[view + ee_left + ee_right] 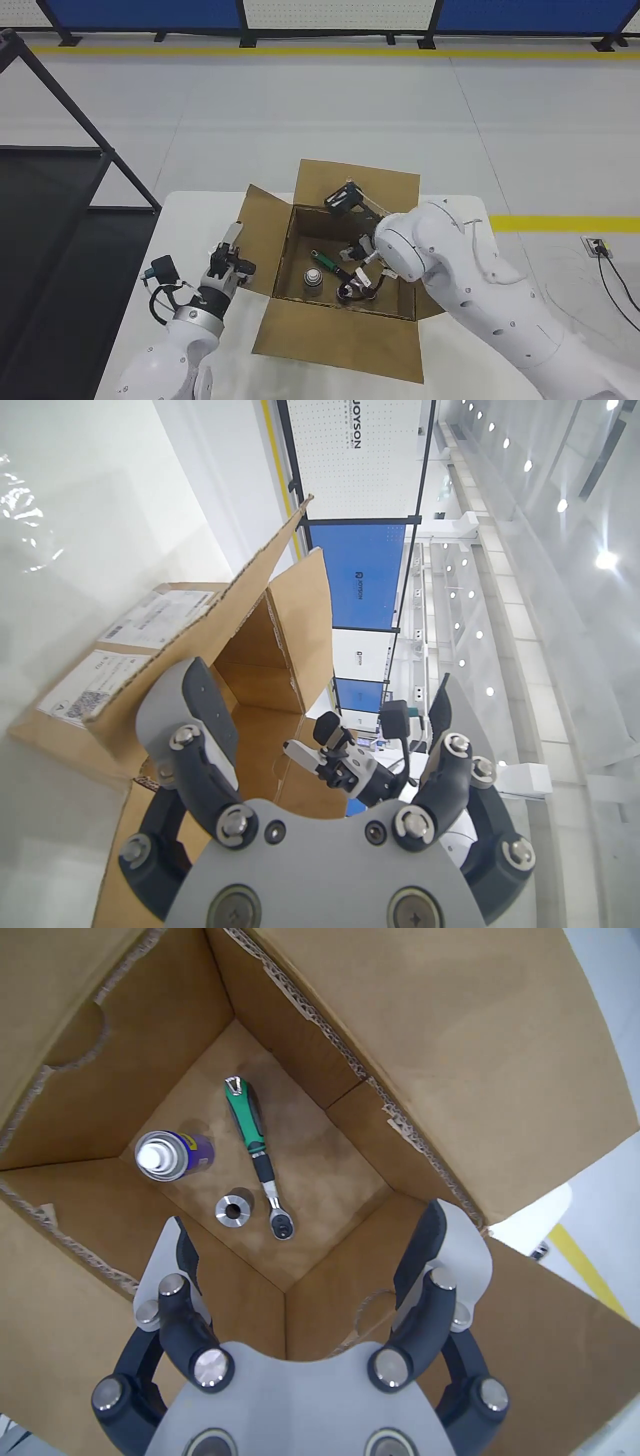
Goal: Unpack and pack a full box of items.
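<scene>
Three things are lying deep below the right claw, on the floor of the box: a spray can, a metal ring and a green wrench. The claw is hanging wide open, holding nothing. Going down, its fingers could be bumping the tall walls or tipping the can, which is probably standing up.

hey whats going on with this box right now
The right gripper hangs open and empty above an open cardboard box on a white table. Inside are an upright spray can, a green-handled ratchet and a metal socket. The left gripper, also open and empty, sits outside the box by a side flap.
</scene>
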Available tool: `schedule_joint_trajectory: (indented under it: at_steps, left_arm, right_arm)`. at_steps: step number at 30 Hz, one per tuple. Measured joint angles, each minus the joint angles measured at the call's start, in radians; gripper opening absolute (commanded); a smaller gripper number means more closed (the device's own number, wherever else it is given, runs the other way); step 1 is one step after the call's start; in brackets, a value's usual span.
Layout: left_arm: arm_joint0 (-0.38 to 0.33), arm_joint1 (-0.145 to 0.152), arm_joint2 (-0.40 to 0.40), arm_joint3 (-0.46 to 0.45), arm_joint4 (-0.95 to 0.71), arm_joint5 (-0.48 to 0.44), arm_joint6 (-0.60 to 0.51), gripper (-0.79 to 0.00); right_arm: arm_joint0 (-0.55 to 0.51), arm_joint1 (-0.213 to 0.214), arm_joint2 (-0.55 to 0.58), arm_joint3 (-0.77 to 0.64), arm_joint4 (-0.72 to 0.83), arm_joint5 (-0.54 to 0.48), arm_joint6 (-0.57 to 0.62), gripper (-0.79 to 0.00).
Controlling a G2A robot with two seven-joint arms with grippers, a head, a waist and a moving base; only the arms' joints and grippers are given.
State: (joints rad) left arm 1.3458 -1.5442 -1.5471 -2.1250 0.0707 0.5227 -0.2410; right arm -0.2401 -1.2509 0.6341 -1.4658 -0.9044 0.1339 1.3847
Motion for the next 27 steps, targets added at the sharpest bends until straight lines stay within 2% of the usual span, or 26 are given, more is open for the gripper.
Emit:
schedule_joint_trajectory:
  at_steps: [5,9,20,27]
  left_arm:
    - [0.009,-0.001,-0.01,0.025,-0.067,-0.037,0.043,0.0]
    - [0.023,-0.002,-0.008,0.028,-0.113,-0.074,0.077,0.0]
    - [0.034,-0.002,-0.011,0.022,-0.144,-0.094,0.08,0.0]
    - [0.045,0.001,-0.009,0.028,-0.159,-0.119,0.092,0.0]
  right_arm:
    - [0.115,-0.08,-0.124,0.191,0.055,-0.123,-0.002,0.0]
    - [0.164,-0.129,-0.174,0.313,0.096,-0.198,-0.021,0.0]
    - [0.162,-0.129,-0.176,0.314,0.092,-0.201,-0.025,0.0]
    - [0.138,-0.152,-0.22,0.362,0.041,-0.301,-0.076,0.0]
